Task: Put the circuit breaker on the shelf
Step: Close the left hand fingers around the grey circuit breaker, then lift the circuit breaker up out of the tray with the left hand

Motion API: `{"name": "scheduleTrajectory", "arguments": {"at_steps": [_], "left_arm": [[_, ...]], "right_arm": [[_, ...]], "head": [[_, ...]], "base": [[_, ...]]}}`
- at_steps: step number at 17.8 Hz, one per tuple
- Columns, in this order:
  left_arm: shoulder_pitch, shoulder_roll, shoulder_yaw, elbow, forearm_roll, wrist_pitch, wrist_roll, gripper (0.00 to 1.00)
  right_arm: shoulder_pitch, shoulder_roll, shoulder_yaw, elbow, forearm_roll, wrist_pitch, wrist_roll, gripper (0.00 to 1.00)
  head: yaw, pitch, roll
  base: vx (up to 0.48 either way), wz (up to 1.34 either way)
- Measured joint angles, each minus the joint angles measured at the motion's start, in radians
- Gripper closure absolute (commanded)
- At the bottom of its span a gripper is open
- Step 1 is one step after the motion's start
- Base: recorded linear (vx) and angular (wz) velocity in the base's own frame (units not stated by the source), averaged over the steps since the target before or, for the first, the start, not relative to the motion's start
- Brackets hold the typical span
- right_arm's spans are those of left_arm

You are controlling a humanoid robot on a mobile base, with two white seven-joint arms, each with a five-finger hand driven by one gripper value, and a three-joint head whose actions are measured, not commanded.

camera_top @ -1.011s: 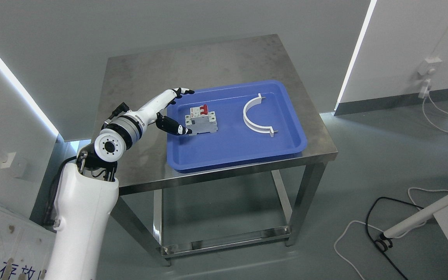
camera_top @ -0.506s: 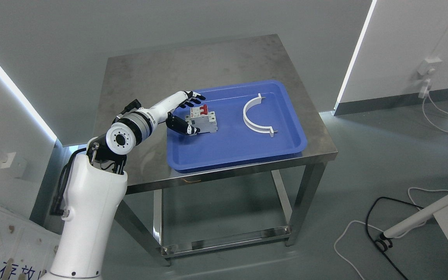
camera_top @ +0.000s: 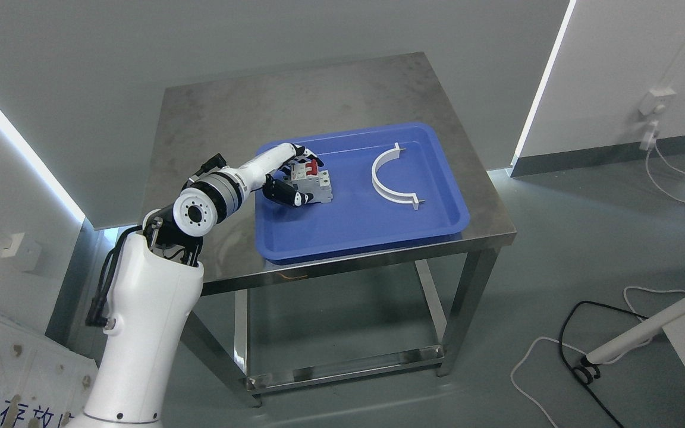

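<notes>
Head view, single camera: set high on the robot, facing forward and steeply down over the steel table [camera_top: 223, 107] and its blue tray [camera_top: 366, 238]; middle range, whole tabletop, legs and surrounding floor in frame; left arm [camera_top: 146, 321] enters at lower left; no second view

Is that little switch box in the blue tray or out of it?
In: the circuit breaker sits on the blue tray floor.

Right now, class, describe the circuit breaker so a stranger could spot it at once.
On the steel table lies a blue tray. At its left end, in the left hand, sits the circuit breaker: grey, blocky, red switches, unlike the white curved bracket.
</notes>
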Motion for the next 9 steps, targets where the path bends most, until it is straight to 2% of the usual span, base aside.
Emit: {"name": "scheduleTrajectory", "arguments": {"at_steps": [5, 9], "left_arm": [[0.012, -0.01, 0.012, 0.005, 0.005, -0.056, 0.0, 0.87], [0.021, -0.045, 0.064, 0.006, 0.016, -0.148, -0.001, 0.89]], "right_arm": [[0.0, 0.0, 0.0, 0.0, 0.0, 0.0, 0.0, 0.0], [0.0, 0.0, 0.0, 0.0, 0.0, 0.0, 0.0, 0.0]], "head": [[0.0, 0.0, 0.0], [0.0, 0.0, 0.0]], "base": [[0.0, 0.0], [0.0, 0.0]]}}
